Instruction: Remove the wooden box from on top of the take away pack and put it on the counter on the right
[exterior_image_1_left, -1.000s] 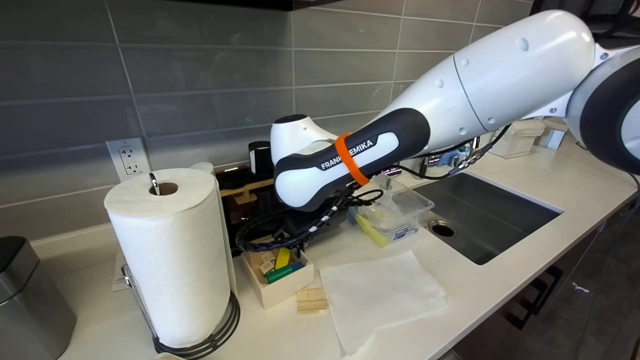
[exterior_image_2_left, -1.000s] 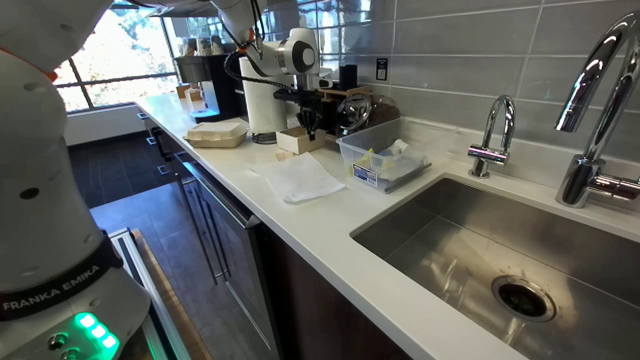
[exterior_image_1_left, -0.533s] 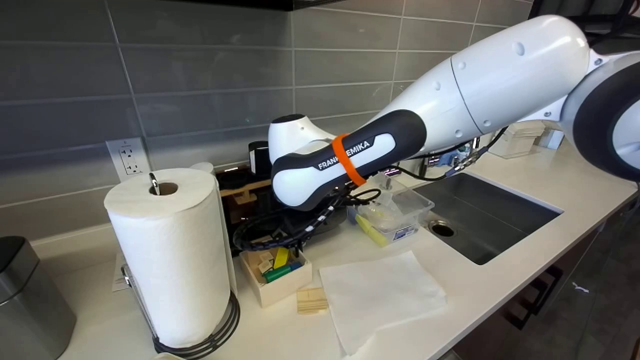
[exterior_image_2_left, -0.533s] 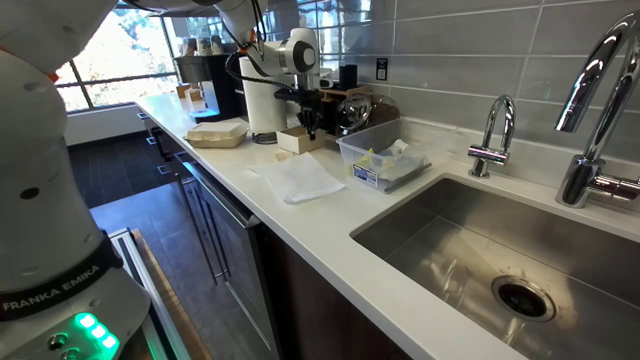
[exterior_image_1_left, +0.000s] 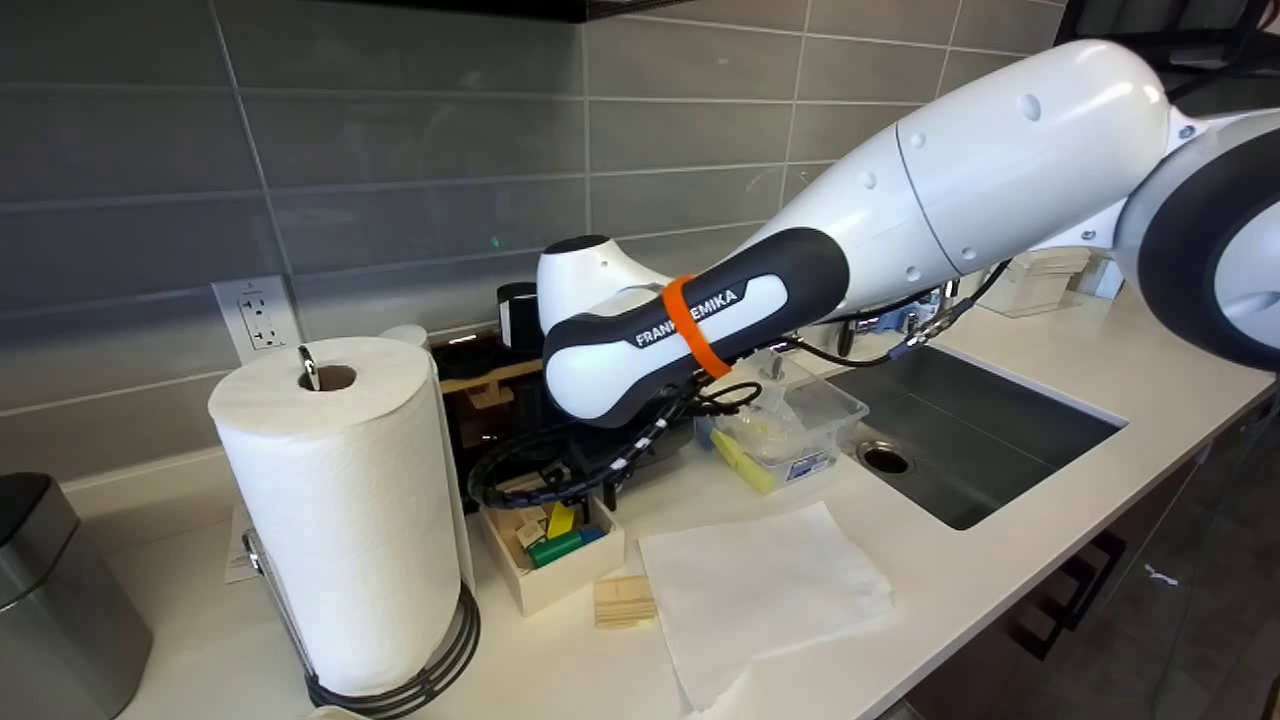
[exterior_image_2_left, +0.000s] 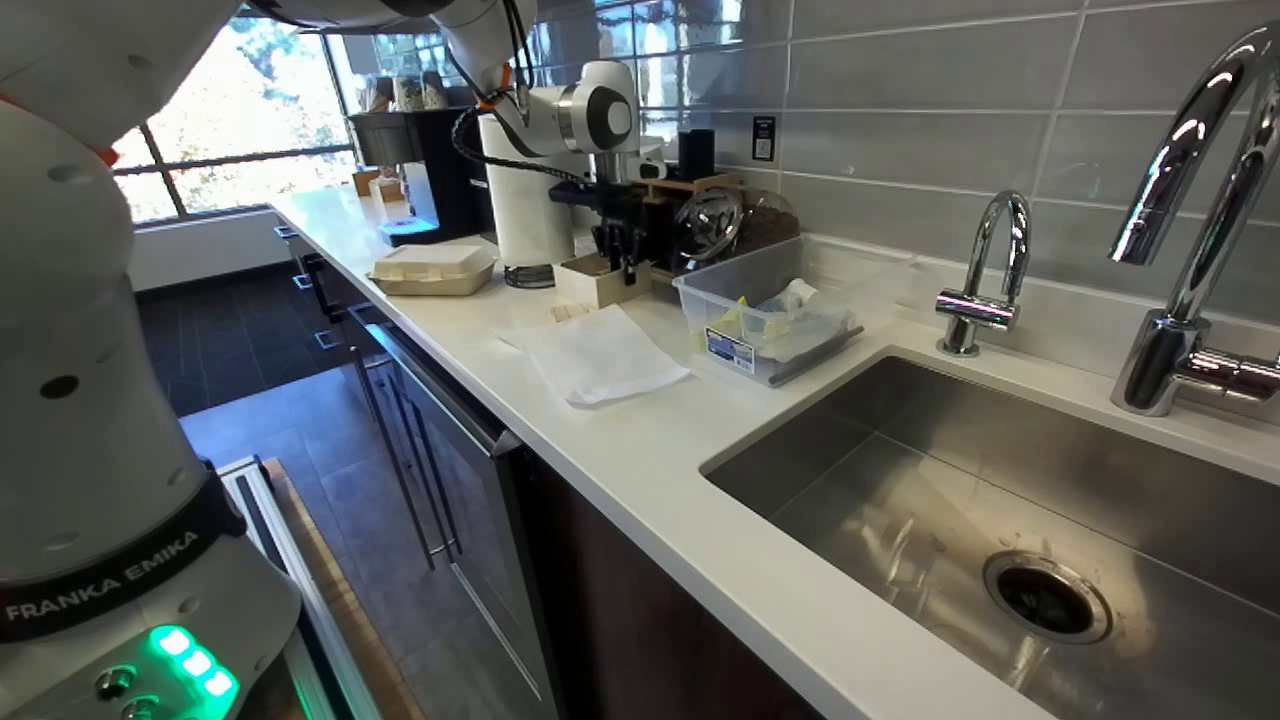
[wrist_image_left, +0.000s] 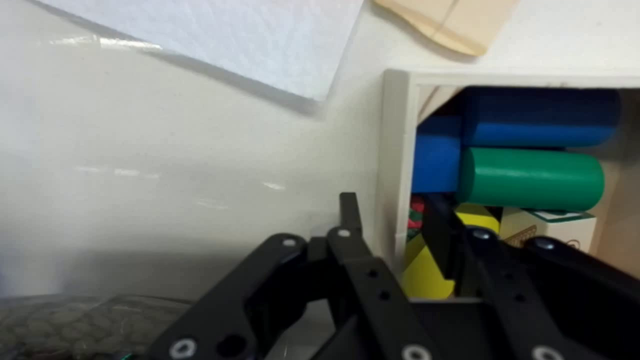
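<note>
Claw (wrist_image_left: 392, 205) spread, straddling one wall of the wooden box (exterior_image_1_left: 575, 578): one fingertip (wrist_image_left: 350, 212) outside, the other inside, over the contents. Wrist view shows a gap on each side of the wall, so nothing pinched. Box sits upright on the counter (exterior_image_2_left: 640, 440), not on the take away pack (exterior_image_2_left: 432, 266); in an exterior view it stands right of the pack, apart from it.

Inside: green cylinder (wrist_image_left: 532, 177), blue cylinder (wrist_image_left: 542, 120), yellow piece (wrist_image_left: 427, 275), other bits half hidden by the claw. Just beside it lies a flat tan block (exterior_image_1_left: 624, 602), then a white sheet (exterior_image_1_left: 770, 600); paper towel roll (exterior_image_1_left: 340, 530) stands on the opposite side. Farther along: clear plastic bin (exterior_image_2_left: 730, 350), then sink (exterior_image_2_left: 1000, 440).

Step in hand, as I judge it: letting go. Box off the pack, down on the counter, claw loose, so the goal looks met or nearly. Can't fully rule out lining up for a regrip.

Next move should be a straight lift, with fingers wide until both tips clear the rim. Sideways drift would likely let the inner finger catch the wall or hook a loose piece and drag the box. After that, back off without bumping the paper towel roll; no further pushing of the box seems needed.
</note>
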